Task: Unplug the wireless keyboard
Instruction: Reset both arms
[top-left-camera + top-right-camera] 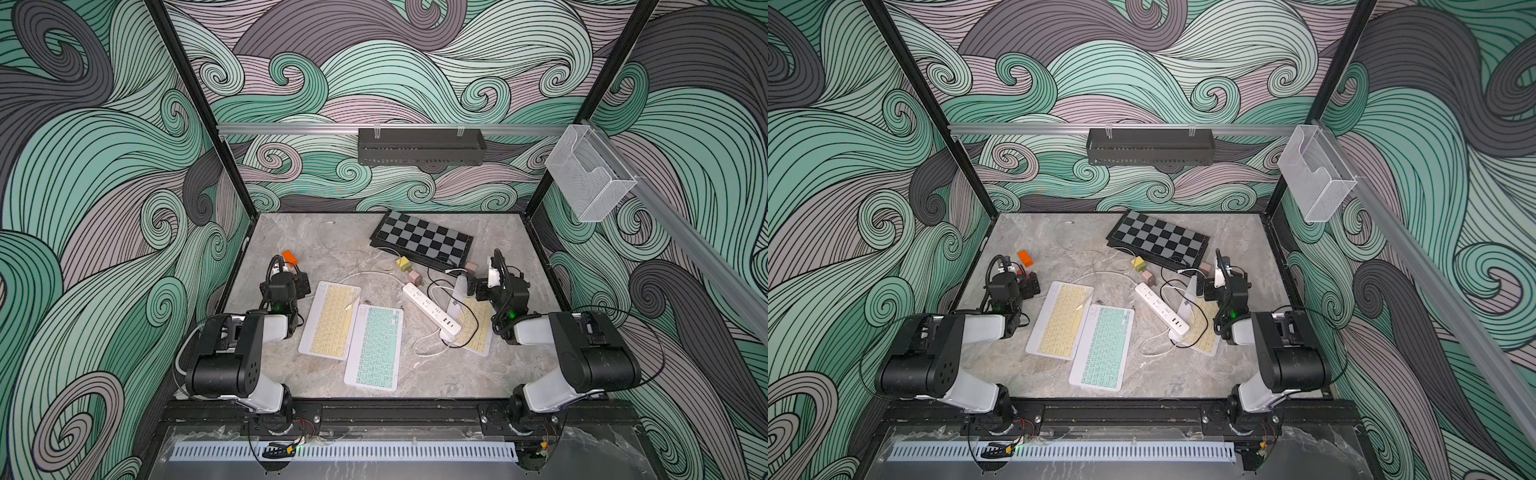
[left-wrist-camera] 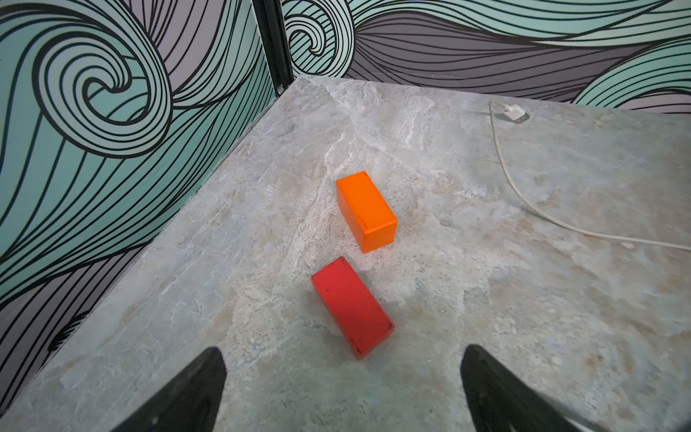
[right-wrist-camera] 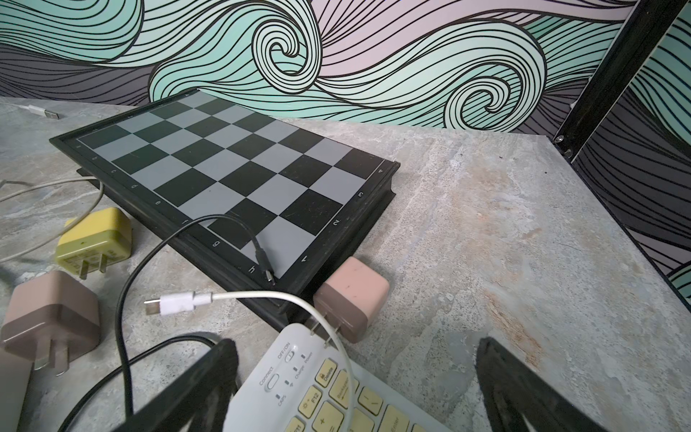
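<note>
Three white wireless keyboards lie on the marble table: a yellow-keyed one [image 1: 330, 320], a green-keyed one [image 1: 376, 347] and a second yellow-keyed one [image 1: 473, 322] partly under a white power strip [image 1: 432, 309]. In the right wrist view a white cable drapes over that keyboard's corner [image 3: 299, 377]; the cable's plug [image 3: 172, 303] lies free on the table. My right gripper [image 3: 359, 348] hovers open over this corner, holding nothing. My left gripper [image 2: 342, 359] is open and empty at the table's left side, just short of a red block [image 2: 351, 306].
A chessboard [image 1: 422, 239] sits at the back with a black cable end [image 3: 265, 269] on it. Yellow [image 3: 95, 239] and pink [image 3: 351, 295] chargers lie beside it. An orange block [image 2: 366, 211] lies beyond the red one. A loose cable end [image 1: 352, 302] rests on the left keyboard.
</note>
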Controlling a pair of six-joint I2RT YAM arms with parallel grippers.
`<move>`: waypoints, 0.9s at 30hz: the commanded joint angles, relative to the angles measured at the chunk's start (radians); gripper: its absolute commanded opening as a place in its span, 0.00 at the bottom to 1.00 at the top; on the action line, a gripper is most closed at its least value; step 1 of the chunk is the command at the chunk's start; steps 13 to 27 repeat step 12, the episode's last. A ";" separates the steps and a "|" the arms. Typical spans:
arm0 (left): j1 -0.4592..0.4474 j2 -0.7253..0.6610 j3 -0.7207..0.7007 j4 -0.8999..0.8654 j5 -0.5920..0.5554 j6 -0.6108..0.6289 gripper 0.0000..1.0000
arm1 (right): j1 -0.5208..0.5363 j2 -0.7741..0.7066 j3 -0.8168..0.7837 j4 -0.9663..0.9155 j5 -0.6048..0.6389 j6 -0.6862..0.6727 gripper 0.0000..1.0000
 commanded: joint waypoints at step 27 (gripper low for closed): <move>0.000 0.003 0.022 -0.005 -0.021 -0.013 0.99 | -0.010 -0.007 -0.022 0.064 0.102 0.038 0.99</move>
